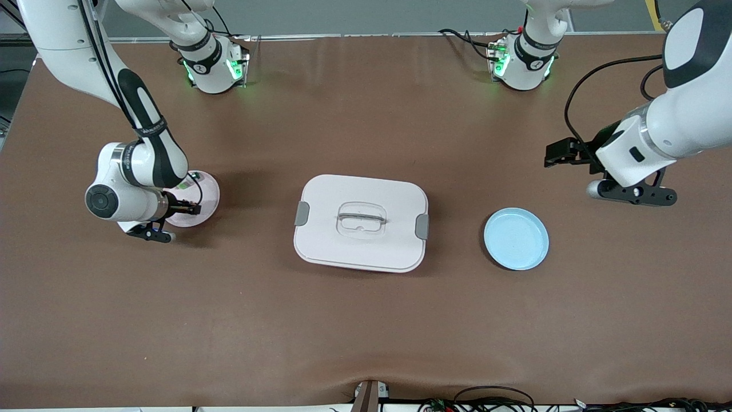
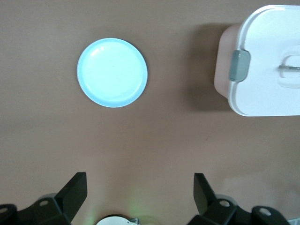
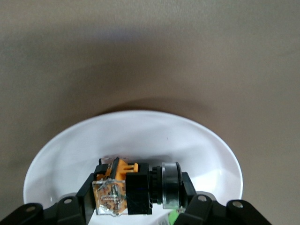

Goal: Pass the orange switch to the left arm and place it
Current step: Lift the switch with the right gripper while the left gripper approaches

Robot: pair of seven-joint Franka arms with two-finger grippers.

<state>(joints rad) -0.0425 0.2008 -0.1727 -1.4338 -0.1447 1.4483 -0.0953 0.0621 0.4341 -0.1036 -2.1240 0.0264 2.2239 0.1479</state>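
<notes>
The orange switch (image 3: 133, 187), a black block with an orange end, is clamped between the fingers of my right gripper (image 3: 138, 190). That gripper (image 1: 184, 207) is low over the pink plate (image 1: 205, 189) toward the right arm's end of the table. I cannot tell whether the switch touches the plate (image 3: 140, 133). The white box (image 1: 343, 246) with grey clips stands at the table's middle and also shows in the left wrist view (image 2: 267, 61). My left gripper (image 1: 556, 154) is open and empty in the air, over bare table beside the blue plate (image 1: 516, 238).
The blue plate (image 2: 112, 72) lies empty between the box and the left arm's end. A small green-and-silver component (image 1: 186, 184) lies on the pink plate beside the right gripper. Cables run along the table's edge nearest the front camera.
</notes>
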